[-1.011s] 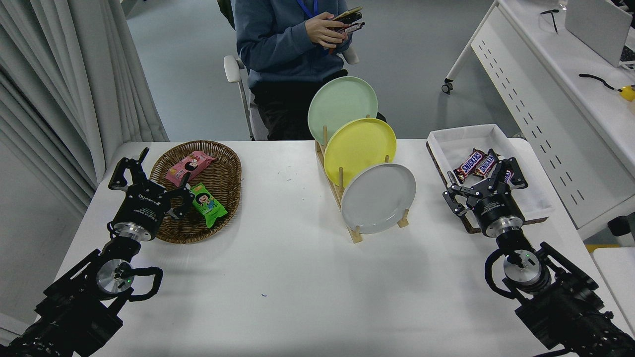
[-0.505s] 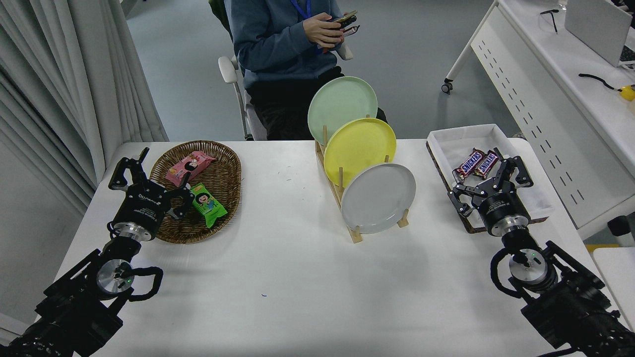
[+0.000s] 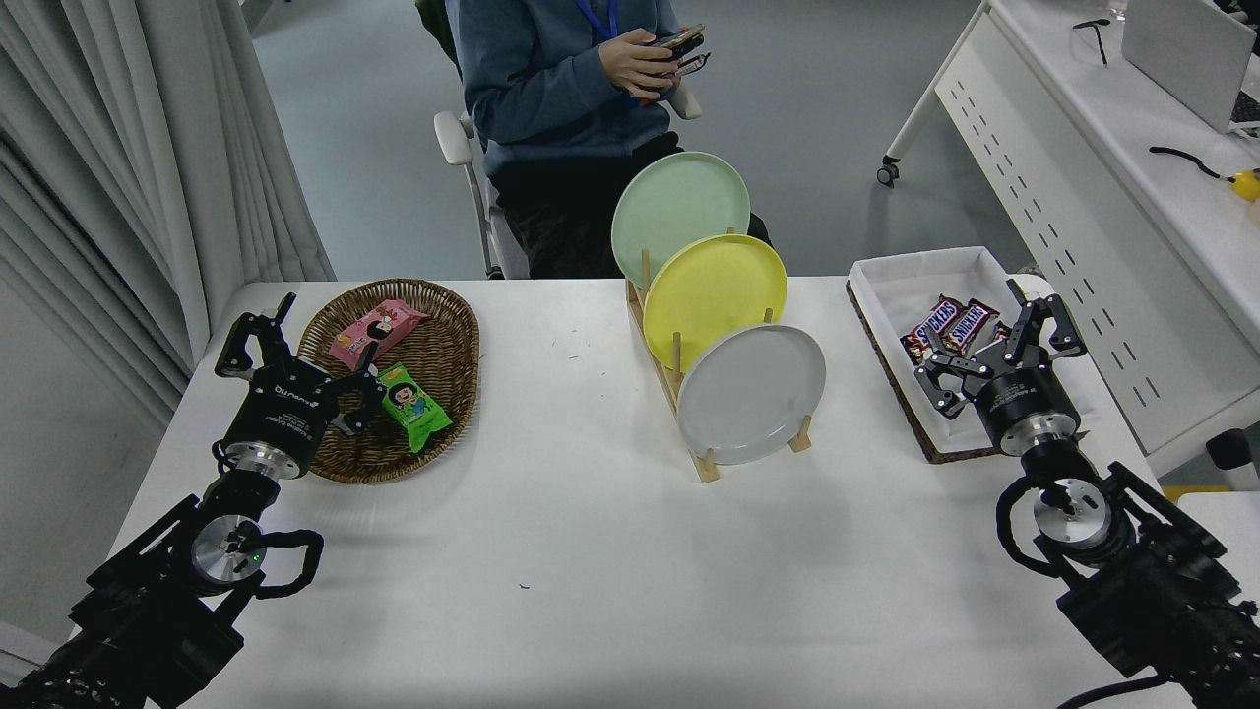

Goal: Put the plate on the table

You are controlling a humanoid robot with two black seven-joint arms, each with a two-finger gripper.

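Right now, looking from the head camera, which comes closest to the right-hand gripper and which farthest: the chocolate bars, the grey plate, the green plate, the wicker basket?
1. Chocolate bars, in the white tray just left of the right gripper.
2. Grey plate, front of the rack, mid-table.
3. Green plate, back of the rack, farther away.
4. Wicker basket, far left, by the parked left gripper.

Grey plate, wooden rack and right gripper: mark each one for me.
Grey plate (image 3: 751, 394), head view, centre of its face.
Wooden rack (image 3: 705, 466), head view, near end of its base rail.
Right gripper (image 3: 1001, 340), head view, midway between its open fingertips.
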